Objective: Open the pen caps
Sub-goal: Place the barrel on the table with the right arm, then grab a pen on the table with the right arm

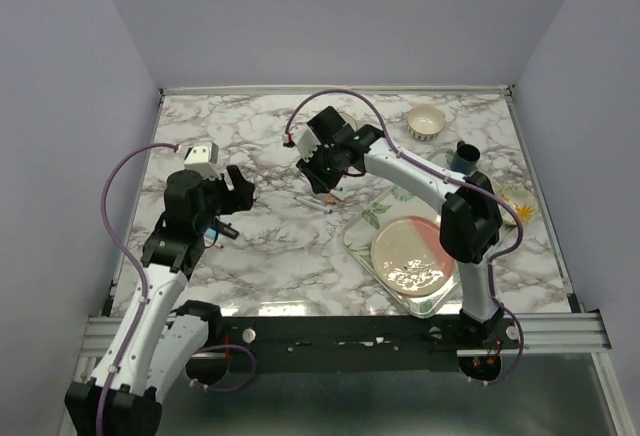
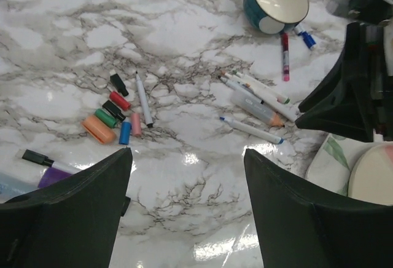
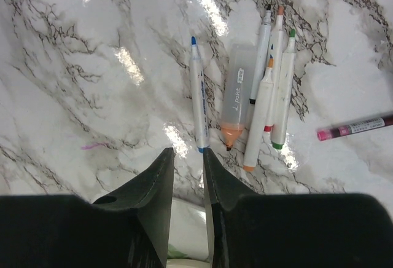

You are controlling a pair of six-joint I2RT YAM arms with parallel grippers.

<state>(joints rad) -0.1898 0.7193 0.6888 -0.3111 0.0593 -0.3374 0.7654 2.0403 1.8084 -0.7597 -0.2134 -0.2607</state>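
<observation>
The left gripper (image 2: 187, 152) is seen spread wide at the bottom of its frame, with nothing held. Just beyond it, at middle left, the pen caps (image 2: 120, 100) are scattered loose on the marble table (image 2: 184, 28), beside an uncapped pen (image 2: 143, 99). A teal mug (image 2: 276, 0) is seen at the top. The right gripper (image 3: 187, 151) is parted only narrowly and is empty. Past it, a bunch of markers (image 3: 236, 96) is laid at upper right.

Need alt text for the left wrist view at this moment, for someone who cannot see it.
The left gripper hangs wide open above a marble table, holding nothing. Beyond it lie loose caps in several colours at left, a bunch of pens at right, and a teal cup farther back.
</observation>
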